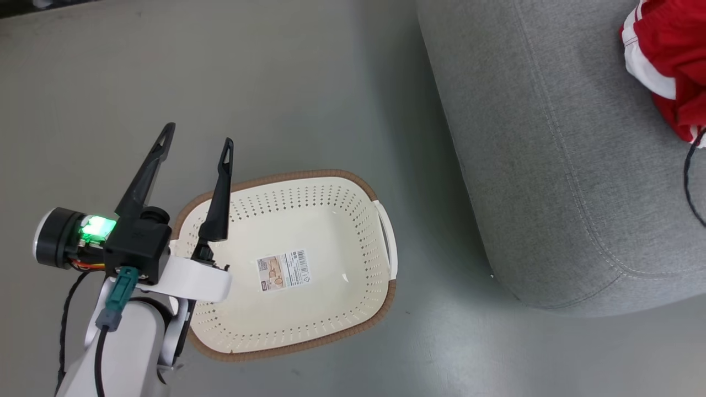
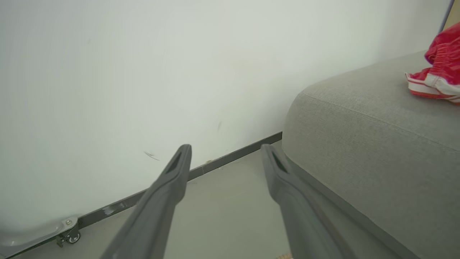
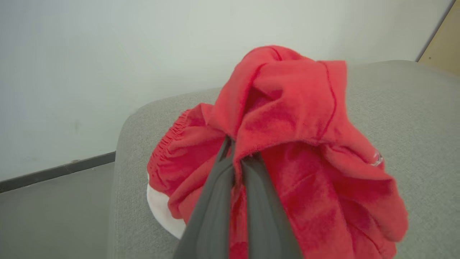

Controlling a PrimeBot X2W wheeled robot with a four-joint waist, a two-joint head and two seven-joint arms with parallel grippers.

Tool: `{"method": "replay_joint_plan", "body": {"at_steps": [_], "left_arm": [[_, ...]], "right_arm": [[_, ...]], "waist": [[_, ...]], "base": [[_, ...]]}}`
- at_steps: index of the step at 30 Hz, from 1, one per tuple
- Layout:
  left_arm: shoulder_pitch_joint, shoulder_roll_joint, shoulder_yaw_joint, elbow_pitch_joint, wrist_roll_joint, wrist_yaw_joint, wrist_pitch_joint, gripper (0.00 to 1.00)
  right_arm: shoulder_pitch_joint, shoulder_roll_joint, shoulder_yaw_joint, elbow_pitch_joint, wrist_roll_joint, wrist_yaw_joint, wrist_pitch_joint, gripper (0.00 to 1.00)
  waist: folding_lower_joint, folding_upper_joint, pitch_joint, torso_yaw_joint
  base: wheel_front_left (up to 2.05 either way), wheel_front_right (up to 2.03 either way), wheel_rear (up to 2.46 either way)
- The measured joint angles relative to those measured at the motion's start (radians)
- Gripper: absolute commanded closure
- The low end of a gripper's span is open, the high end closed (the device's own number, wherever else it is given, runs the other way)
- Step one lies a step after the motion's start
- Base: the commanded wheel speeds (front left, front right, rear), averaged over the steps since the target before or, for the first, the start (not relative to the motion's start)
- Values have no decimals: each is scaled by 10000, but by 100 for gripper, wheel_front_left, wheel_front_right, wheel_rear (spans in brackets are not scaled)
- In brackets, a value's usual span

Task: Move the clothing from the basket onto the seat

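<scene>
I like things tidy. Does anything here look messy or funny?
Only a little. The clothing lies bunched up on the seat, with one part pinched in the shut right pincer. A paper label is stuck inside the basket. Nothing looks spilled or broken.

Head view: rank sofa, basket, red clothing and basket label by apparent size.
1. sofa
2. basket
3. clothing, cut off at the frame edge, so only its visible part is ranked
4. label

barcode sticker (image 1: 283, 271) in basket (image 1: 309, 174), print apparently illegible
</scene>
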State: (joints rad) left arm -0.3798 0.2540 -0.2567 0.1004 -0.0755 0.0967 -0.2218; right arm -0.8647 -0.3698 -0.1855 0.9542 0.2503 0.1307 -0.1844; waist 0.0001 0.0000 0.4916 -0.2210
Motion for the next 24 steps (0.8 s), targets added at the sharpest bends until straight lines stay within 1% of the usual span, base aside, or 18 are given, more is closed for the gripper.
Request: {"method": "replay_joint_plan", "body": {"at_steps": [1, 2, 3, 4, 6, 10, 13, 16, 24], "left_arm": [[0, -38, -13, 54, 0, 0, -2, 0], [0, -59, -27, 125, -2, 0, -19, 0], [0, -73, -31, 192, -13, 0, -59, 0], [0, -73, -29, 257, -13, 0, -75, 0], [0, -86, -23, 353, -17, 2, -77, 0], [1, -130, -17, 570, -54, 2, -161, 0], [1, -180, -12, 719, -102, 2, -174, 0], [6, -309, -4, 865, -130, 4, -199, 0], [72, -424, 88, 1212, -278, 63, -253, 0]], "right_arm": [[75, 31, 2, 75, 48, 0, -23, 62], [175, 50, 2, 174, 107, 0, -33, 53], [282, 63, 29, 244, 188, 0, -31, 36], [399, 75, 54, 288, 261, 0, -33, 21], [499, 111, 82, 391, 370, 0, -31, 0], [522, 128, 318, 512, 602, 0, 15, 0], [703, 138, 464, 568, 694, 0, 192, 0], [928, 192, 623, 600, 1041, 0, 510, 0], [1336, 221, 1246, 341, 1344, 0, 715, 0]], "waist": [[0, 0, -41, -14], [0, 0, -83, -27], [0, 0, -126, -38], [0, 0, -172, -50], [-1, 0, -269, -71], [-1, 0, -475, -109], [-1, 0, -641, -138], [0, 0, -816, -167], [0, 1, -1327, -223]], "base": [[0, 0, 0], [0, 0, 0], [0, 0, 0], [0, 0, 0], [0, 0, 0], [0, 0, 0], [0, 0, 0], [0, 0, 0], [0, 0, 0]]}}
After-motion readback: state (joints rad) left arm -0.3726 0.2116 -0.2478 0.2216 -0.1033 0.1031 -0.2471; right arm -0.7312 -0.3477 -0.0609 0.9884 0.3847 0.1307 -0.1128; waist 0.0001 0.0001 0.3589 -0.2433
